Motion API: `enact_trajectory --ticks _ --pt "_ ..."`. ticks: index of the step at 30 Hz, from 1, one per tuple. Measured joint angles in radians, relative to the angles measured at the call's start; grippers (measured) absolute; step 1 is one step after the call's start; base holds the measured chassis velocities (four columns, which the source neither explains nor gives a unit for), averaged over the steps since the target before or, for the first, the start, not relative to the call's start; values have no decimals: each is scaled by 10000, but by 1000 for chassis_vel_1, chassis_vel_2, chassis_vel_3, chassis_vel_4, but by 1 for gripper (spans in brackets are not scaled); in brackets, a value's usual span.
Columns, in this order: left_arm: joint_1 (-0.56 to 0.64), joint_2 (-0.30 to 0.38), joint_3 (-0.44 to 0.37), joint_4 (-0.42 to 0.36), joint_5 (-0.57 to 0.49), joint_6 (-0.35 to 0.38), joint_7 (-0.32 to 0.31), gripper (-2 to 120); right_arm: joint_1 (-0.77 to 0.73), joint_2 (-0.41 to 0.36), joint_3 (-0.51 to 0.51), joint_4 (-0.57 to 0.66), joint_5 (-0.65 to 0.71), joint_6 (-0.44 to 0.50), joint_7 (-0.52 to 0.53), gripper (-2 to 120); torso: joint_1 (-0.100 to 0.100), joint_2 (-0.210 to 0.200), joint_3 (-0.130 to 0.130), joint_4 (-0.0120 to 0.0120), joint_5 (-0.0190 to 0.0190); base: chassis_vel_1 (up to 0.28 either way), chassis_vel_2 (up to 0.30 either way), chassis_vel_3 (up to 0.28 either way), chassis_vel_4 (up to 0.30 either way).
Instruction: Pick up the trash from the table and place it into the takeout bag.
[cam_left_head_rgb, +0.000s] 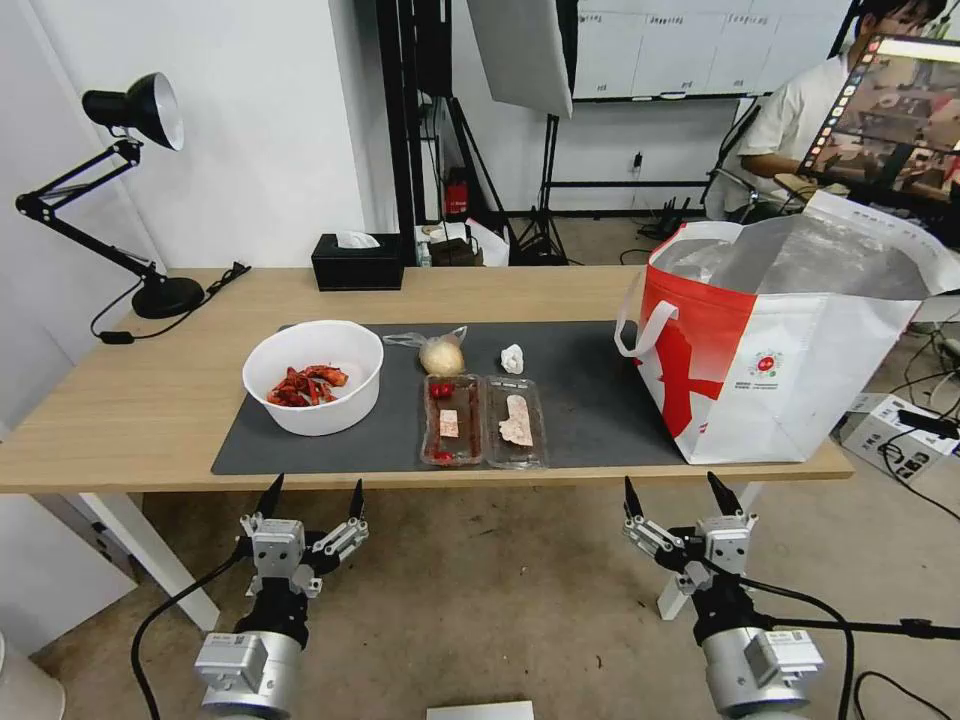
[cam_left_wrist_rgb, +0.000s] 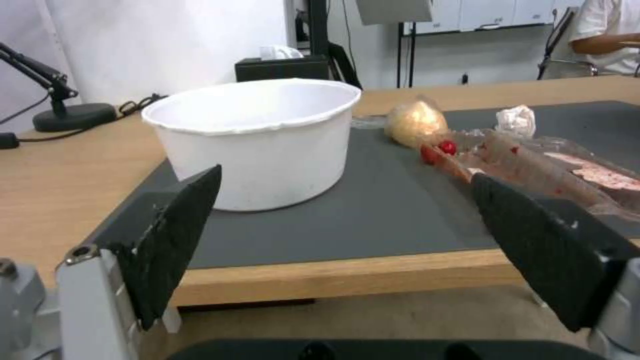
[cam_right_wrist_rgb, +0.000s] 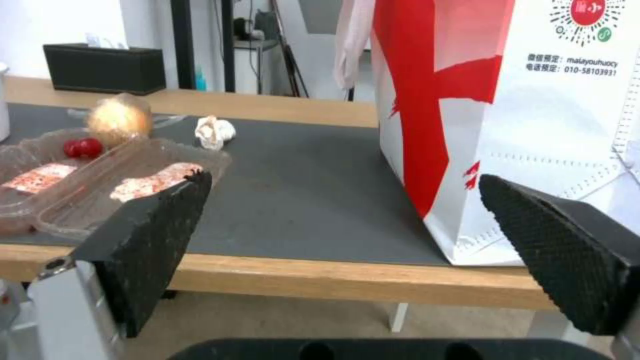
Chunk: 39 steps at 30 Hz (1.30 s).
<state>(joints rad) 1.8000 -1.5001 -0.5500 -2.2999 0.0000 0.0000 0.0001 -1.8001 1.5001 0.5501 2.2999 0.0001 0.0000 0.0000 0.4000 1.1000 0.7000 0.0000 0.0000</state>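
Four trash items on tabletop (cam_left_head_rgb: 150, 400) mat | takeout bag (cam_left_head_rgb: 790, 360) right, upright | left pincer (cam_left_head_rgb: 311, 498), right pincer (cam_left_head_rgb: 678, 495) released above edge height | risk: bowl (cam_left_head_rgb: 313, 375) tips, scraps spill

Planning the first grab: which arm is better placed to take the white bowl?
Left, probably. The left pincer hangs open just above the table edge, right in front of the white bowl. The right pincer, also open, sits near the takeout bag, past the clamshell tray.

White bowl (cam_left_head_rgb: 314, 377), red-and-white takeout bag (cam_left_head_rgb: 790, 380), grey mat (cam_left_head_rgb: 590, 400).
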Motion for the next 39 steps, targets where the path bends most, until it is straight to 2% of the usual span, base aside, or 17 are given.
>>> enact_trajectory --ticks 24,26,27,30,31,33,34,39 --pt "-1 -15 -41 -6 -50 71 6 100 7 -49 2 5 42 -63 0 100 0 0 0 0 0 0 0 0 0" --pt "-26 -195 -359 -232 -417 643 166 100 62 -401 52 173 363 -585 -6 100 0 0 -1 -1 0 0 0 0 0" --pt "-26 -195 -359 -232 -417 643 166 100 62 -401 52 173 363 -585 -6 100 0 0 -1 -1 0 0 0 0 0" --pt "-74 -546 -952 -657 -1113 1744 493 100 191 -1108 171 542 1036 -1661 -63 100 0 0 0 0 1 0 0 0 0" --pt "-74 -546 -952 -657 -1113 1744 493 100 191 -1108 171 542 1036 -1661 -63 100 0 0 0 0 1 0 0 0 0" --pt "-119 -834 -1448 -998 -1704 2647 759 100 288 -1658 261 826 1557 -2507 -112 100 0 0 0 1 2 0 0 0 0" --pt "-209 -934 -1563 -1003 -2029 2804 875 100 389 -2006 309 978 1934 -2995 -214 100 -1 1 -1 1 1 0 0 0 0" --pt "-284 -975 -1492 -834 -2221 2727 989 100 679 -2266 257 918 2540 -3075 -550 100 1 0 0 1 0 0 0 0 0"
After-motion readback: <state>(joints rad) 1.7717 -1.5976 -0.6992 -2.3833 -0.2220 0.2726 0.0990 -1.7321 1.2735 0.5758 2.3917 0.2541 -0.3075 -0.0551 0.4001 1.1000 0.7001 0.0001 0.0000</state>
